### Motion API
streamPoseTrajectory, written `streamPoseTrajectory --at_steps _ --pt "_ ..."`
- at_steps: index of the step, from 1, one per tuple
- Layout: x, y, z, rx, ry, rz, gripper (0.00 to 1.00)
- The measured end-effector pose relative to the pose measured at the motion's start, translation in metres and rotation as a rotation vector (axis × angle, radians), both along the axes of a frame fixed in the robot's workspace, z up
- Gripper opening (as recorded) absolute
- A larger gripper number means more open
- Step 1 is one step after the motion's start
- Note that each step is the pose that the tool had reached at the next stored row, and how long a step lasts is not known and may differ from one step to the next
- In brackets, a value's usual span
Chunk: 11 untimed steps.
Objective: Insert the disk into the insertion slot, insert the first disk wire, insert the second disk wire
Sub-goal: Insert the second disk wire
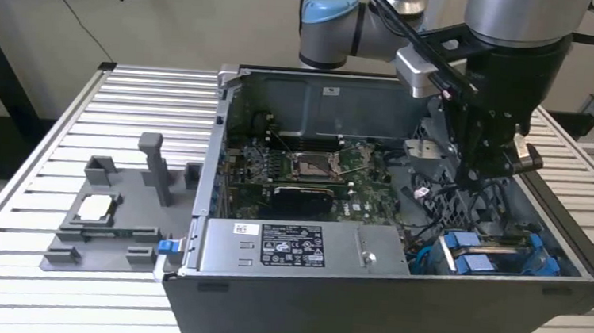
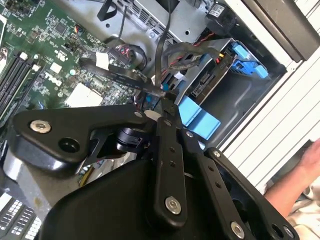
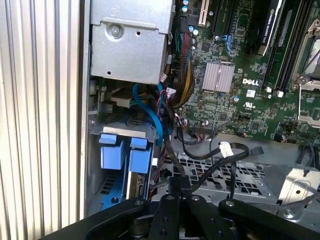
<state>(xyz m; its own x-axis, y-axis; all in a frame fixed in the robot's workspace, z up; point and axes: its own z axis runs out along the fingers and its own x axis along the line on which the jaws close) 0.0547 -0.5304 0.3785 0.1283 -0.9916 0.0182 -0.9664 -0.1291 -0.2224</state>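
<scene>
Disk (image 1: 492, 249): one, seated in the insertion slot (image 2: 219, 64) at the corner of the case (image 1: 370, 315), toward the exterior view's lower right. You see little of it, only a strip of grey metal between blue plastic. Cage wall and cables hide the rest. In the first wrist view you can count two blue tabs (image 3: 111, 150), side by side at the bay.

Gripper (image 2: 167, 100): one, black, jointed, down inside the case just beside the bay. Its jaws are together at the tips, pinching the end of one flat black wire (image 2: 135, 82). The contact point is small and hard to make out.

Tagged black wire (image 3: 226, 148): one, with a white tag, loose over perforated grey sheet metal.

Motherboard (image 1: 308, 167): one, green.

Power-supply box (image 1: 291, 245): one, grey, labelled.

Fixture (image 1: 112, 223): one, grey, with upright posts, standing on the ribbed metal table (image 1: 133, 98) well apart from your gripper.

Hand (image 2: 305, 170): one, cut off at the edge of the second wrist view.
</scene>
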Motion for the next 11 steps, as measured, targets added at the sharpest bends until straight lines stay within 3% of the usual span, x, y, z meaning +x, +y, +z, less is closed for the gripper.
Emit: streamPoseTrajectory --at_steps 5,6,11 --pt "-0.0006 0.0029 0.0001 -0.0041 -0.0006 0.008 0.26" --pt "-0.0007 0.0037 0.0001 -0.0058 -0.0009 0.011 0.33" --pt "-0.0009 0.0057 -0.0006 -0.0168 -0.0054 0.022 0.33"
